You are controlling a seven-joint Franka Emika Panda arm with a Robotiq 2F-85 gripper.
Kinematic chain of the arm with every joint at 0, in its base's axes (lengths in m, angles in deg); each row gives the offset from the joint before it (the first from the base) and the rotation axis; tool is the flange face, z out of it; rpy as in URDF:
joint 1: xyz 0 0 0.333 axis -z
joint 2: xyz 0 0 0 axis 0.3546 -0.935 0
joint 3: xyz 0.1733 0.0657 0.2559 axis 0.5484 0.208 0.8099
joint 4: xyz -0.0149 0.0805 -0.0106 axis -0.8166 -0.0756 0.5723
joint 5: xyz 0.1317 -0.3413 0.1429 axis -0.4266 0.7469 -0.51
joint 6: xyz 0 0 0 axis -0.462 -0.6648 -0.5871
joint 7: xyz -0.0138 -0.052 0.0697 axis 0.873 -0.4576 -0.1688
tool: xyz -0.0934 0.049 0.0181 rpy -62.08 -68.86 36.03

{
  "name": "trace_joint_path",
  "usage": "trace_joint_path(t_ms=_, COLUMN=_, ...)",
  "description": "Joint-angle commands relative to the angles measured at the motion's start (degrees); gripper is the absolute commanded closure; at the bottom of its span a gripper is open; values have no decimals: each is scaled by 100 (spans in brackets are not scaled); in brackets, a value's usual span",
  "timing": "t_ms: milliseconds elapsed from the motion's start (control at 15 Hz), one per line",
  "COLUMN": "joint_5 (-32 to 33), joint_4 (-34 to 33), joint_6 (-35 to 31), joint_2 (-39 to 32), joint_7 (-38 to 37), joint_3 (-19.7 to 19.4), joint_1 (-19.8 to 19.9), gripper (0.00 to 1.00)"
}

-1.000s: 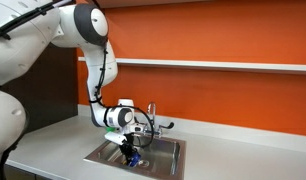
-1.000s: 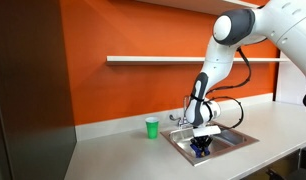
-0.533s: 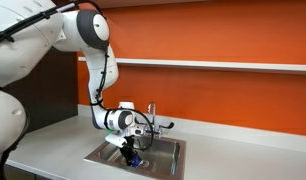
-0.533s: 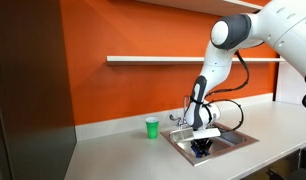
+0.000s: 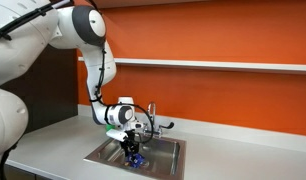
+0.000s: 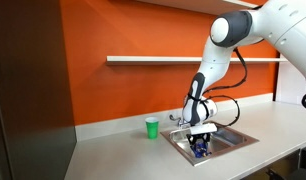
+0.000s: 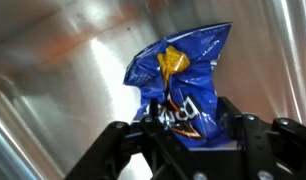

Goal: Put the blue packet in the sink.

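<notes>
Gripper is down inside the sink, its fingers opening at the edge of the packet, which is being let go. Packet is crumpled, dark blue with yellow and white markings, and stands out from the fingers against the bare steel of the basin. In an exterior view the packet is below rim level, directly under the wrist; contact with the sink floor cannot be told. Faucet stands behind the basin. Green cup stands upright on the counter, near the sink rim but apart from it
</notes>
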Motion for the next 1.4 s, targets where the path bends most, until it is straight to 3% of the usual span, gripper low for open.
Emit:
trace_joint_path(t_ms=0, joint_5=141, joint_4=186, joint_6=282, joint_2=627, joint_7=-223, joint_3=-314, joint_1=-365, gripper=5)
trace_joint_path(t_ms=67, joint_5=181, joint_4=214, joint_6=326, joint_2=752, joint_7=-276, joint_3=-389, joint_1=-445, gripper=1)
trace_joint_path(t_ms=200, joint_5=227, joint_4=286, joint_6=431, joint_2=1012, joint_7=-226, joint_3=-384, joint_1=-465, gripper=0)
trace_joint_path(t_ms=667, joint_5=9, joint_4=908, joint_6=513, joint_2=2062, joint_7=879, joint_3=487, joint_1=84, gripper=0)
trace_joint_path(t_ms=1000, joint_5=599, joint_4=1491, joint_6=726, joint_2=2822, joint_7=306, joint_3=358, joint_1=-188, gripper=0)
trace_joint_path(t_ms=1333, joint_5=1103, joint_4=2119, joint_6=1262, joint_2=3706, joint_7=-62, joint_3=557, joint_1=-104, gripper=0)
